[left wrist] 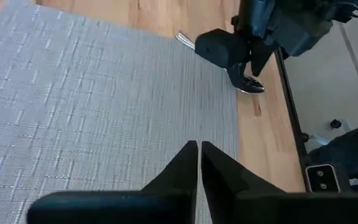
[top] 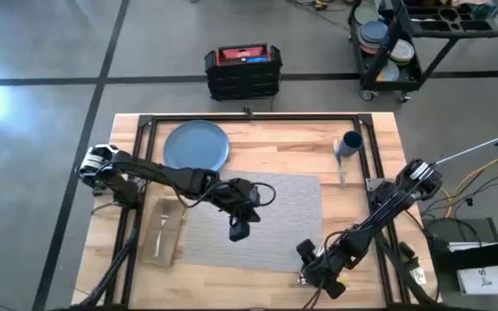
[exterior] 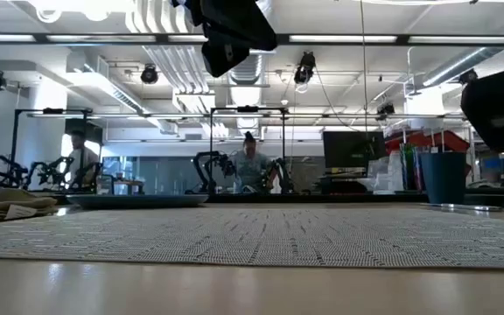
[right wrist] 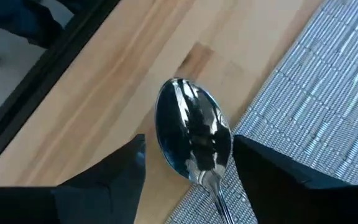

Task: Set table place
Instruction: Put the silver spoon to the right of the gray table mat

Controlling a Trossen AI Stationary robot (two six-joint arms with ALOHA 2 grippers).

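The grey placemat [top: 253,220] lies flat mid-table. A blue plate [top: 196,145] rests on the wood past its far left corner, and a dark-blue cup [top: 351,142] stands at the far right. The tan napkin [top: 162,231] lies left of the mat. The spoon [right wrist: 191,134] lies bowl-up on the wood at the mat's near right corner, its handle over the mat's edge. My right gripper [right wrist: 188,165] is open, one finger on each side of the spoon's neck without touching it. My left gripper [left wrist: 199,155] hovers shut above the middle of the mat.
A silver piece of cutlery [top: 341,166] lies beside the cup. A black metal frame [top: 249,118] borders the tabletop. On the floor beyond stand a black toolbox [top: 242,71] and a cart with stacked dishes [top: 387,47].
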